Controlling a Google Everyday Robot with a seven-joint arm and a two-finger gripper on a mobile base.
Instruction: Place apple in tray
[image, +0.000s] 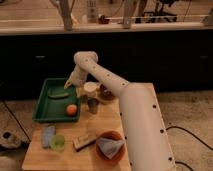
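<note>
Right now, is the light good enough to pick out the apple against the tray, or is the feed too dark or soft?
Camera view: dim and warm below, with a brighter band along the top; everything is soft, edges smeared. The apple still stands out orange-red against the dark green tray, at its right edge. The hand at the tray's far right corner blurs into the arm.
</note>
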